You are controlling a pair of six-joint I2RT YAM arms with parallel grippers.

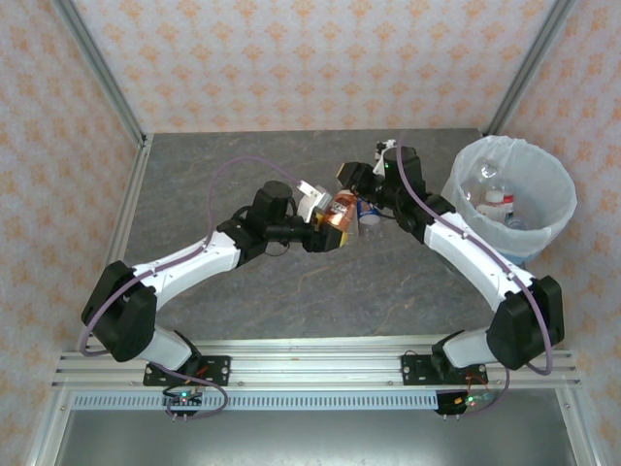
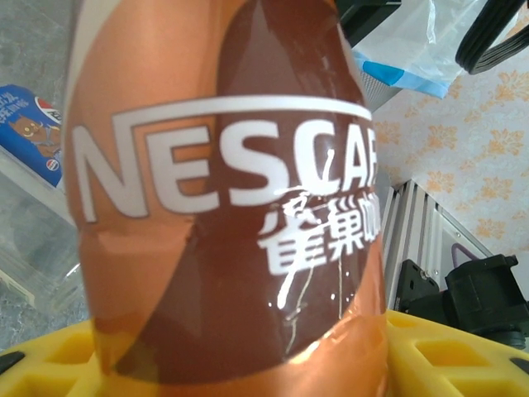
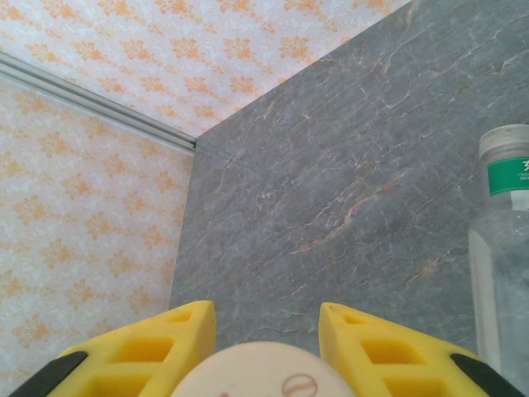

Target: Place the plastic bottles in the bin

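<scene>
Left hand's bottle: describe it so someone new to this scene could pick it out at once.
Start at the light-blue bin on the right of the table, then look left toward the middle. There the left hand grips the coffee bottle: its orange-and-brown Nescafe wrap sets it apart from the blue-labelled bottle right beside it.

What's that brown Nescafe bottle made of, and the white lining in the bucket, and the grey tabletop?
Nescafe bottle: seemingly plastic, wrapped in glossy orange-brown film; glare streaks and wrinkles show on it.
Liner: thin translucent white plastic bag, crinkled and folded over the rim.
Tabletop: matte grey with marble-like veins; stone or printed laminate, I cannot tell.
</scene>
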